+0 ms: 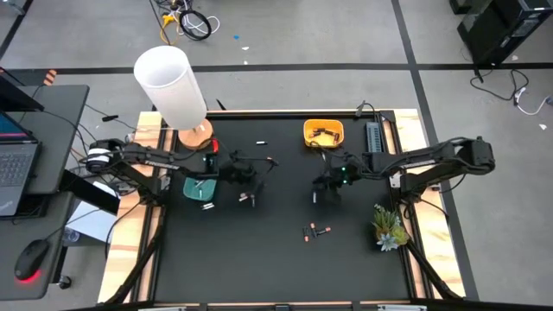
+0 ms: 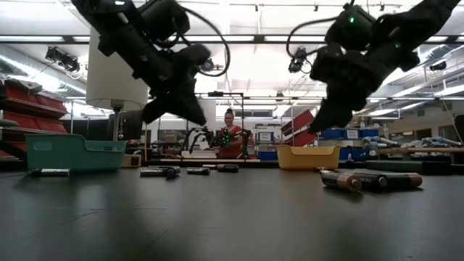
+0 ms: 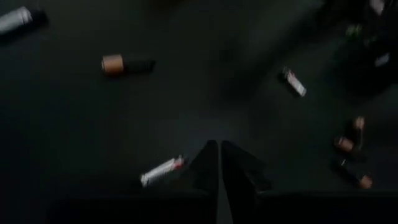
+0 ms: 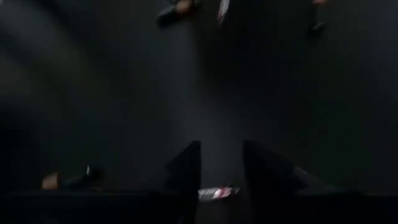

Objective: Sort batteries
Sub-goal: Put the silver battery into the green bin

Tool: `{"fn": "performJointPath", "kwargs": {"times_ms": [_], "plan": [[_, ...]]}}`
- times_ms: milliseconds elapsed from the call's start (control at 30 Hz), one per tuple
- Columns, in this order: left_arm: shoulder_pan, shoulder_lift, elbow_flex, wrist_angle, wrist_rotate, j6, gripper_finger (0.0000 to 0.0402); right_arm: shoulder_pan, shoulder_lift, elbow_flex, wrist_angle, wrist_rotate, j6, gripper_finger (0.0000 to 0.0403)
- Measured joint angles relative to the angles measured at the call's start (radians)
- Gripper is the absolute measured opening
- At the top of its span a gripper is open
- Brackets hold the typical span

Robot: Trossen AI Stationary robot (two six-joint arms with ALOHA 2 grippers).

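Observation:
Small batteries lie scattered on the black table [image 1: 276,259]. In the left wrist view a white battery [image 3: 161,171] rests just beside my left gripper [image 3: 219,158], which is shut and bare; a dark copper-ended battery [image 3: 127,64] lies farther off. My right gripper [image 4: 221,165] is open above a white battery with a red end [image 4: 217,193], which lies on the table and shows through the gap. Both grippers hang above the table mid-way across, the left [image 2: 199,119] and the right [image 2: 317,127]. A teal bowl [image 1: 201,188] sits at the left and a yellow bowl [image 1: 323,132] at the far edge.
Three dark batteries [image 1: 316,231] lie toward the near side. A white lamp shade [image 1: 170,82] on a wooden base stands at the far left corner, a green plant sprig [image 1: 389,226] at the right edge, a power strip [image 1: 374,136] far right. A person [image 2: 229,138] stands beyond the table.

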Motion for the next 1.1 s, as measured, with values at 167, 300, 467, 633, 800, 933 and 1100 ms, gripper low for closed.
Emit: {"fn": "performJointPath", "kwargs": {"times_ms": [167, 300, 467, 633, 800, 933, 1100], "plan": [[0.0, 0.0, 0.05, -0.019, -0.065, -0.001, 0.0082, 0.029, 0.029, -0.015, -0.007, 0.018, -0.078, 0.0217], [0.008, 0.0, 0.069, -0.015, -0.066, -0.001, 0.0101, 0.044, 0.055, -0.03, -0.018, 0.063, -0.19, 0.0267], [0.008, 0.0, 0.071, 0.057, -0.065, -0.044, 0.0103, 0.043, 0.107, -0.031, -0.062, 0.054, -0.287, 0.0289], [0.006, 0.0, 0.07, 0.128, -0.073, -0.054, 0.0103, 0.045, 0.149, -0.03, -0.041, 0.033, -0.256, 0.028], [0.006, 0.0, 0.07, 0.131, -0.076, -0.07, 0.0103, 0.049, 0.156, -0.03, -0.013, 0.035, -0.185, 0.0276], [0.006, 0.0, 0.07, 0.126, -0.077, -0.08, 0.0103, 0.059, 0.156, -0.03, -0.01, 0.07, -0.177, 0.0287], [0.006, 0.0, 0.07, 0.123, -0.077, -0.08, 0.0104, 0.098, 0.156, -0.03, -0.009, 0.078, -0.119, 0.0302]]}}
